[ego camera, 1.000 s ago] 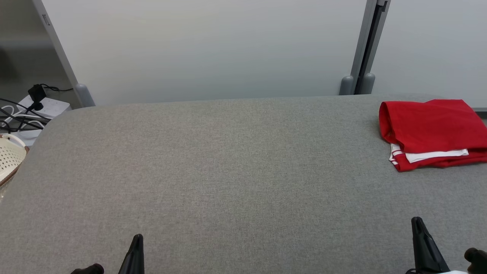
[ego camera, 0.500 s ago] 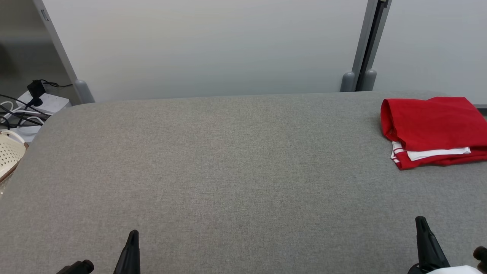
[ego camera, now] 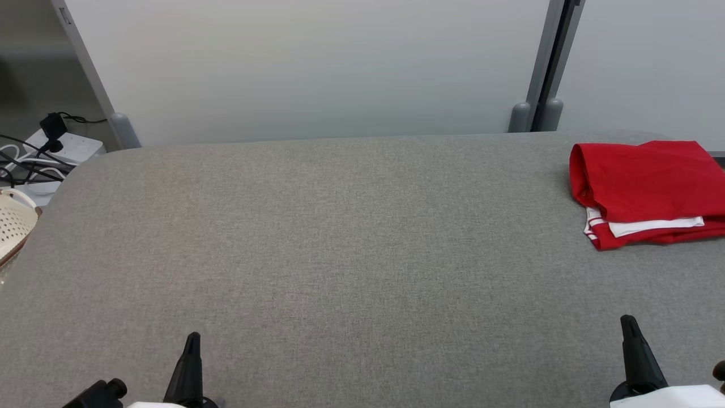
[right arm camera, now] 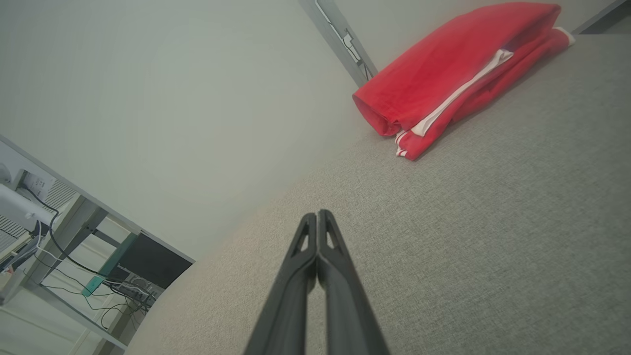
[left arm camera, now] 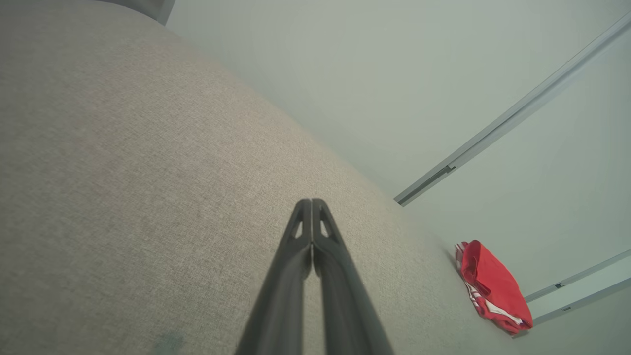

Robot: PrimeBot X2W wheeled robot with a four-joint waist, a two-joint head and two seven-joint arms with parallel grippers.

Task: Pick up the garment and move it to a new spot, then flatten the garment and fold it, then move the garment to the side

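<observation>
Counts: 1 garment (ego camera: 645,190), red w/ white trim, folded; 2 grippers; 1 table (ego camera: 351,238) w/ grey cloth top; 1 cream perforated basket (ego camera: 14,226); 1 white power strip (ego camera: 68,152) w/ black cables (ego camera: 22,170); 2 pale wall panels w/ 1 grey post (ego camera: 545,56) between them.

Position: garment is lying at far right of table, near back edge, its right part running out of head view. It is touching neither gripper and sitting well apart from both.

Claws: the left gripper (left arm camera: 311,203) is keeping its fingers pressed together tip to tip, pinching nothing, pointing across the table from front left. The right gripper (right arm camera: 317,214) is doing likewise at front right, aiming roughly toward garment.

Vs. 1 s ago: whole head view is sitting a little shifted, so camera move, not things. Garment is keeping same place rel. to back edge. Both finger tips are showing slightly higher in head view. White wrist covers (ego camera: 668,395) are now peeking in at bottom edge.

Around: basket is sitting off table's left edge, and power strip is lying beyond back-left corner. The post's 2 rounded feet (ego camera: 535,116) are standing behind back edge, just left of garment. Bare grey cloth is stretching between right gripper and garment.
</observation>
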